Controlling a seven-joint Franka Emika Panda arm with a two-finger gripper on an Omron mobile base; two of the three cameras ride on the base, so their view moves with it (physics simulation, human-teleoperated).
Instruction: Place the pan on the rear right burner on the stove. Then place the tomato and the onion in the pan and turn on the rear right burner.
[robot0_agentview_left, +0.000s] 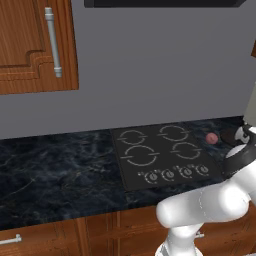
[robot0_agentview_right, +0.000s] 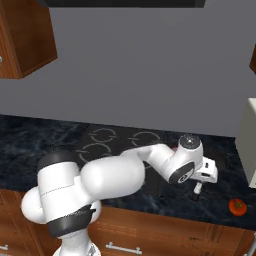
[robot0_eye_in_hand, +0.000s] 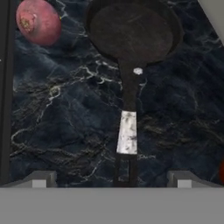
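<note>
Dark marbled counter (robot0_eye_in_hand: 65, 131) under a grey wall. My claw (robot0_eye_in_hand: 112, 179) stands released above the pan (robot0_eye_in_hand: 131, 33) handle's dark tip. Pan lies on counter right of the stove (robot0_agentview_left: 162, 155); onion (robot0_eye_in_hand: 38, 22) beside it, tomato (robot0_agentview_right: 237, 206) nearer the edge.

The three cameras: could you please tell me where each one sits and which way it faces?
Left base view: behind the arm's left, facing forward-down at the stove and onion; the white arm shows lower right.
Right base view: behind its right, facing the same counter; the arm reaches to the open gripper, the tomato beyond.
Hand view: on the hand, facing down the pan handle, onion beside it.
Shared: both base views show the stove.
</note>
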